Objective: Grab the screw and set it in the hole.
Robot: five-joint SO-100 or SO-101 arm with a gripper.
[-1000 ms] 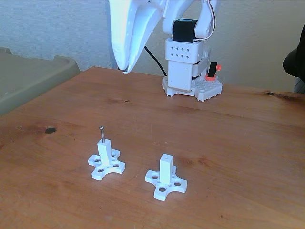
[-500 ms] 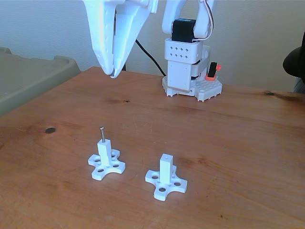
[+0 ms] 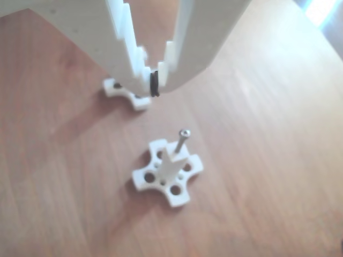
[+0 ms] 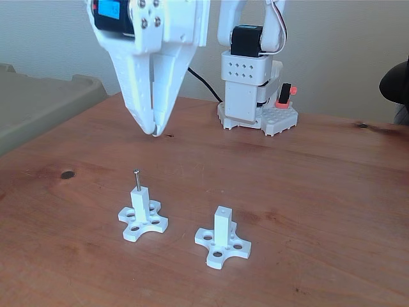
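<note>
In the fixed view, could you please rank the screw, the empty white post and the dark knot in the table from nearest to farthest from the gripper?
From the gripper:
1. The screw, standing in the left post, just below the fingertips.
2. The dark knot, at the table's left side.
3. The empty white post, lower right, toward the front edge.

screw (image 4: 137,180): stands in the top of the left post (image 4: 142,206), below the gripper (image 4: 154,132) and slightly left of it in the fixed view
right post (image 4: 222,227): below the gripper, to its right
arm base (image 4: 255,96): behind, right of the gripper
</note>
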